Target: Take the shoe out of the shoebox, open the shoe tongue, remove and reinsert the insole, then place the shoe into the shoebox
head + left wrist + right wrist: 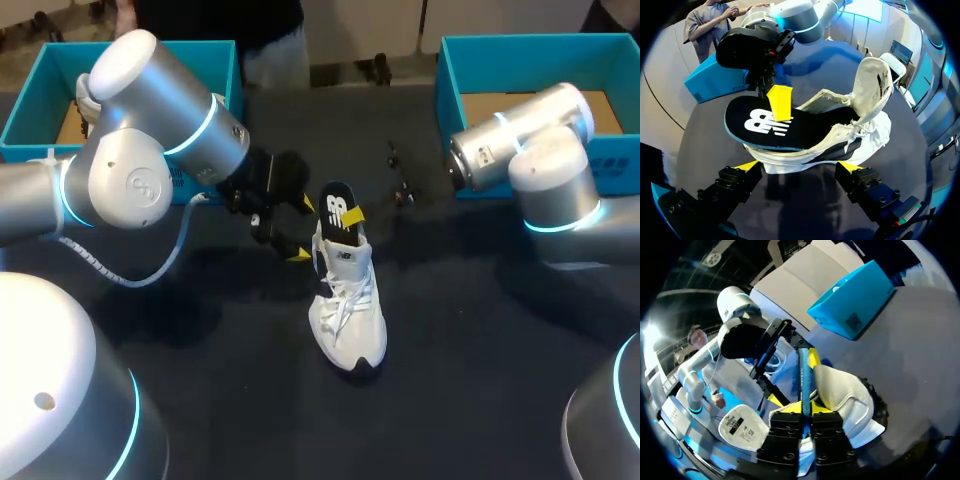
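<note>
A white shoe (350,310) stands on the dark table (480,380), toe toward the near edge. Its black insole (336,205) sticks up out of the heel opening. My right gripper (351,214) is shut on the insole's raised end. In the right wrist view the insole (803,371) shows edge-on, clamped between the yellow tips of the right gripper (807,408), with the shoe (847,400) beside it. My left gripper (298,229) is open beside the heel. In the left wrist view the shoe (867,135) and insole (760,125) lie between the left gripper's (798,167) spread fingers.
A teal shoebox (447,75) stands at the back right behind my right arm. Another teal box (25,115) stands at the back left, partly hidden by my left arm. The small dark bits (403,193) right of the shoe are parts of my right gripper.
</note>
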`<state>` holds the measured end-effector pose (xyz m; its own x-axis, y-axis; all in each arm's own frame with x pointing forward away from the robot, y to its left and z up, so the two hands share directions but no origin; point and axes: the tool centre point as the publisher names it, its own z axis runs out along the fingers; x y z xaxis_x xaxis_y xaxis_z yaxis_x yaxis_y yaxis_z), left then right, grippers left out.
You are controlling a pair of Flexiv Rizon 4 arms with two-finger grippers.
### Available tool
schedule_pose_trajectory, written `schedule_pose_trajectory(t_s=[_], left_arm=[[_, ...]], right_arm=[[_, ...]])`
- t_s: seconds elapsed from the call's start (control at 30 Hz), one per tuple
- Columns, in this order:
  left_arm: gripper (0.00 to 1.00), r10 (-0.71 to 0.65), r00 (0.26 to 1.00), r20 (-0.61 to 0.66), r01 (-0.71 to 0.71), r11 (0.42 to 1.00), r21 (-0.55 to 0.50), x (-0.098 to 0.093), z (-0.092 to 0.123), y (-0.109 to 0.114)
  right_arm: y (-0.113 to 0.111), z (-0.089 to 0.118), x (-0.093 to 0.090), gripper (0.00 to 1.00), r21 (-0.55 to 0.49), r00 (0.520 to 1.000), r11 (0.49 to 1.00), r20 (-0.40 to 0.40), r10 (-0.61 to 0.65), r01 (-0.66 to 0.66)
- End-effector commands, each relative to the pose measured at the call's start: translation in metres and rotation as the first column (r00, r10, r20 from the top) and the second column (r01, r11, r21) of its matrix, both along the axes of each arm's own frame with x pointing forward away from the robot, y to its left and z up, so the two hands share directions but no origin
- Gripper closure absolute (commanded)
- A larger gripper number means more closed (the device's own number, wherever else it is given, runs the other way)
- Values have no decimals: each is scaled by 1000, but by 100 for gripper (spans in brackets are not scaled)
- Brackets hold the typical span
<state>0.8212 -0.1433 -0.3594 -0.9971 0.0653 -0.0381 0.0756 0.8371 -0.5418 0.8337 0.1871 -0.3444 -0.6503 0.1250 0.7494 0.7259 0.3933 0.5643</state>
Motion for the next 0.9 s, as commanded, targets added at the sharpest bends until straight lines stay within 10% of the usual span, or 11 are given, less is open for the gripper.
schedule_pose_trajectory(t_s=[0.03, 0.63, 0.9], left_arm=[[0, 1, 1000, 1, -1, 1000, 3, 0, 0, 0], [0, 1, 1000, 1, -1, 1000, 3, 0, 0, 0], [0, 1, 1000, 1, -1, 1000, 3, 0, 0, 0]], right_arm=[[2, -8, -2, 100, -5, 999, 1000, -34, 15, -15], [5, -9, -29, 100, -33, 996, 999, -93, -7, 4], [1, 0, -20, 71, -52, 998, 998, -52, -25, 22]])
